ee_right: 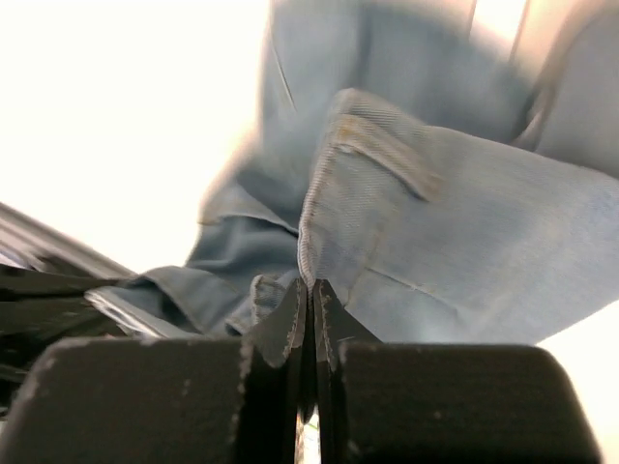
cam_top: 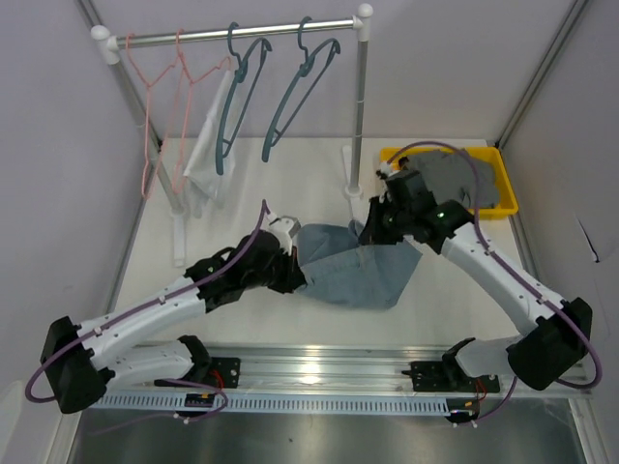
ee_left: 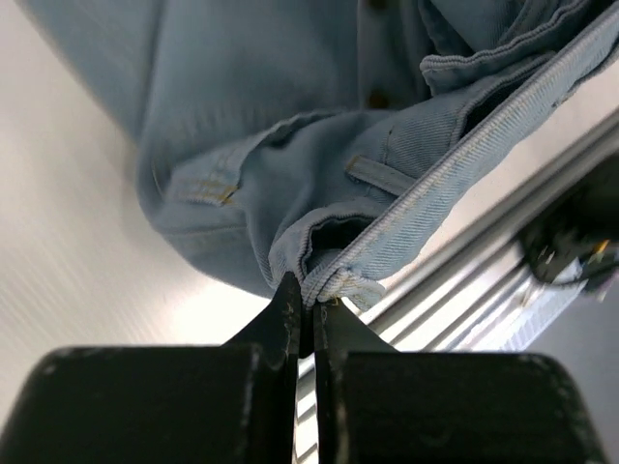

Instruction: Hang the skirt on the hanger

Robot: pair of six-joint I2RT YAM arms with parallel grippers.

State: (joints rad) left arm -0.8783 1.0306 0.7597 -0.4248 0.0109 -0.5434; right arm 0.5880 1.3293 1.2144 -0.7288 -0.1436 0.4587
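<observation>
The denim skirt [cam_top: 353, 269] is held above the white table [cam_top: 251, 184], stretched between both arms. The left gripper [ee_left: 308, 295] is pressed together, pinching the waistband edge. The right gripper [ee_right: 309, 290] is pressed together, pinching the skirt's opposite side. Teal hangers [cam_top: 311, 66] hang on the rail [cam_top: 242, 34].

Skirt [cam_top: 353, 271]: pale blue denim, matt, twill weave showing, raised stitched seams; table [cam_top: 290, 184] under skirt: white, smooth, faint sheen; track [cam_top: 329, 365] nearer than skirt: brushed metal, reflective; rod [cam_top: 251, 32] beyond skirt: polished metal; teal hangers [cam_top: 290, 104] on rod: smooth, plastic look; pink hanger [cam_top: 146, 126]: thin, wire-like; bin [cam_top: 505, 179] right of skirt: glossy yellow plastic; left gripper [ee_left: 301, 295]: matt black, plastic look.
</observation>
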